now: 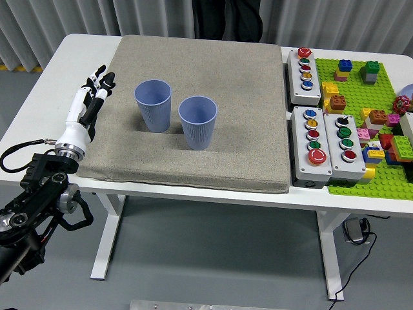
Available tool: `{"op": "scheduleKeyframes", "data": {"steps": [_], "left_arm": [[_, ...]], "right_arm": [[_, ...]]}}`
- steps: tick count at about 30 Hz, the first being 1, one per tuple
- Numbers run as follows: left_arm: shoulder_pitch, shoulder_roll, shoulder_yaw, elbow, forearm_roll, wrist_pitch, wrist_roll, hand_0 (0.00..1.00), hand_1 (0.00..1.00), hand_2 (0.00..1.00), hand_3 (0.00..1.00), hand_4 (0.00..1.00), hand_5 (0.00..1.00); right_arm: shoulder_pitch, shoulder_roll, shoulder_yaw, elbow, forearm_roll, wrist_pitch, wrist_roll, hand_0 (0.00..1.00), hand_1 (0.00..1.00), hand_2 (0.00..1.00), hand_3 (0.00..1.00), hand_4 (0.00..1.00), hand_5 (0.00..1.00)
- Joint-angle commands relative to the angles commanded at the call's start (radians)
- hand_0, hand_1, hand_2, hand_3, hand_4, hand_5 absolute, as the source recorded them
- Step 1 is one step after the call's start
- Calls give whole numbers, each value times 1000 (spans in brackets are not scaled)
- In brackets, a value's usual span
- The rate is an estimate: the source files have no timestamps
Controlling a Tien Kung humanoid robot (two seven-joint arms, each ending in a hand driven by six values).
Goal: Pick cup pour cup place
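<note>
Two blue ribbed cups stand upright on the grey mat (193,148) covering the tabletop (39,110). The left cup (153,105) is farther from me, and the right cup (198,122) stands just beside it, a bit closer to the near edge. They are close together, but the rims don't touch.

They look like thin plastic or paper, so I judge them light, easy to crush and easy to tip. I'd wrap mid-wall, thumb opposite the fingers, with a gentle squeeze, staying below the rim so it doesn't deform. Contents aren't visible from here, so either could hold something to pour.

My left hand (90,103) is at the mat's left edge, fingers extended and loosely spread, holding nothing. The left cup is to its right, apart, with clear mat between. My right hand is out of view.
</note>
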Motion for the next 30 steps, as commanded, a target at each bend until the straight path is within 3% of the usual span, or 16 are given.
{"op": "scheduleKeyframes", "data": {"steps": [5, 6, 11, 12, 19, 30], "left_arm": [[6, 16, 4, -2, 34, -11, 11, 930, 940, 998, 998, 922, 339], [8, 19, 6, 0, 45, -17, 15, 949, 949, 998, 998, 859, 186], [13, 28, 32, 8, 66, -33, 30, 949, 949, 998, 998, 859, 186], [13, 28, 40, 11, 68, -35, 32, 963, 957, 998, 998, 889, 244], [11, 18, 76, 30, 72, -42, 37, 968, 959, 998, 998, 882, 224], [-41, 4, 102, 84, 57, -42, 35, 966, 958, 998, 998, 859, 186]], "right_arm": [[1, -1, 2, 0, -3, 2, 1, 696, 633, 593, 593, 2, 240], [0, -1, 3, 0, -4, 2, 1, 696, 633, 593, 593, 2, 239], [3, -1, 4, 0, -5, 2, 0, 696, 633, 593, 593, 2, 239], [3, -1, 4, 0, -5, 1, -1, 697, 633, 594, 593, 2, 240], [4, 1, 2, 1, -2, 0, -2, 697, 633, 594, 593, 2, 242], [4, 1, 3, 1, -7, 1, -3, 696, 633, 594, 593, 2, 244]]}}
